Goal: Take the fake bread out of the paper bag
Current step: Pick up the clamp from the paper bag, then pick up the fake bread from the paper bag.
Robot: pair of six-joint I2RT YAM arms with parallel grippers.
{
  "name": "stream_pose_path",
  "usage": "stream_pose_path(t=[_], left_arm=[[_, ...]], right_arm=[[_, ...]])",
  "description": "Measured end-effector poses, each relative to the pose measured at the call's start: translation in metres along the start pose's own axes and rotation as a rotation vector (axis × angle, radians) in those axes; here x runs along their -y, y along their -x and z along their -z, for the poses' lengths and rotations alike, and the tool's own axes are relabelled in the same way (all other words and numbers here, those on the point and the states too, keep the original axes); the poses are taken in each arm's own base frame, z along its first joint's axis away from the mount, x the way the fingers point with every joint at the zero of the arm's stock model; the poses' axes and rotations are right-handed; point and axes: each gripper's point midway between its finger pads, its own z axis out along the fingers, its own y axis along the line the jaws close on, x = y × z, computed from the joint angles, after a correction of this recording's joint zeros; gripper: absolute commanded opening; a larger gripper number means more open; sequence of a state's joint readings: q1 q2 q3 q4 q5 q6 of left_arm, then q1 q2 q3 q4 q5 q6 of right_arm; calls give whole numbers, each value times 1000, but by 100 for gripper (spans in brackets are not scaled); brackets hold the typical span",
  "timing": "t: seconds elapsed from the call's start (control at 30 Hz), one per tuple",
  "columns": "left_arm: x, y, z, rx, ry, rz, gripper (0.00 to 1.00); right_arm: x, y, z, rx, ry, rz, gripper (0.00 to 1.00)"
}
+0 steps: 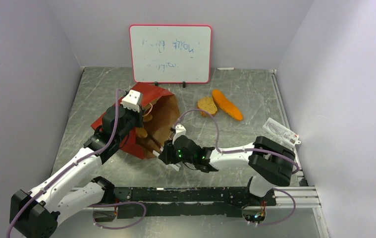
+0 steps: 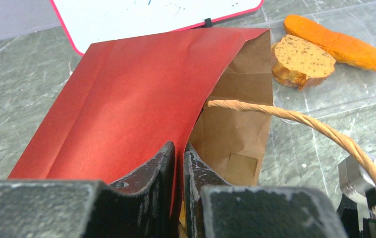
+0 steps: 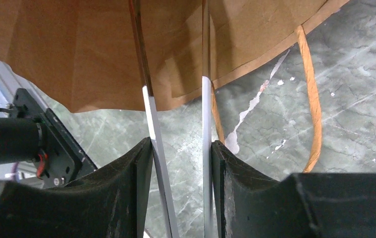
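The paper bag (image 1: pixel 148 95) lies on its side, red outside and brown inside, its mouth facing right. My left gripper (image 1: pixel 137 120) is shut on the bag's upper wall (image 2: pixel 126 99) at the rim, red paper pinched between its fingers (image 2: pixel 161 163). My right gripper (image 1: pixel 168 151) sits at the mouth, its jaws pressed onto two thin metal tong blades (image 3: pixel 148 106) that reach into the bag (image 3: pixel 91 49). Right of the bag lie a round brown slice (image 1: pixel 207 105) and a long orange loaf (image 1: pixel 227 104) of fake bread. The bag's depth is hidden.
A red-framed whiteboard (image 1: pixel 170 53) stands at the back. A clear plastic packet (image 1: pixel 280 131) lies at the right edge. The bag's loop handles (image 2: pixel 299 119) (image 3: pixel 314 99) hang at the mouth. The slice (image 2: pixel 302 62) and loaf (image 2: pixel 342 42) rest on a transparent sheet (image 2: pixel 369 87). Walls enclose three sides.
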State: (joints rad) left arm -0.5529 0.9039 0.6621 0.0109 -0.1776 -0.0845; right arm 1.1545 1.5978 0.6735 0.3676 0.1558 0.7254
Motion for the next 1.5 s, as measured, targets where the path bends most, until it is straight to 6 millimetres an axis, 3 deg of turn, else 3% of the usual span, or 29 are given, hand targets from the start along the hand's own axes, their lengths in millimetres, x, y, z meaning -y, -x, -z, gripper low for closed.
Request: stream_pose_path(t=[0.3,0.47,0.73,0.87,1.27,1.5], left_arm=[[0,-1,0,-3,-2,0,7],[1,-2,0,-4,-7,-2,7],[-2,-2,0,-4,10,-2,7],[-7,-2,-1,-5,38,0,7],[-34,-3,0,0,199,17,7],[-49,-5,1,-1,297,31,7]], right_arm=[[4,13,9,-23,73,-180,0],[13,14,17,-40,138,-328,0],[9,11,29,-66,223,-472,0],[8,15,38,-55,239,-500,0],[-2,53,67,49,303,-517,0],[10,52,83,76,252,-521,0]])
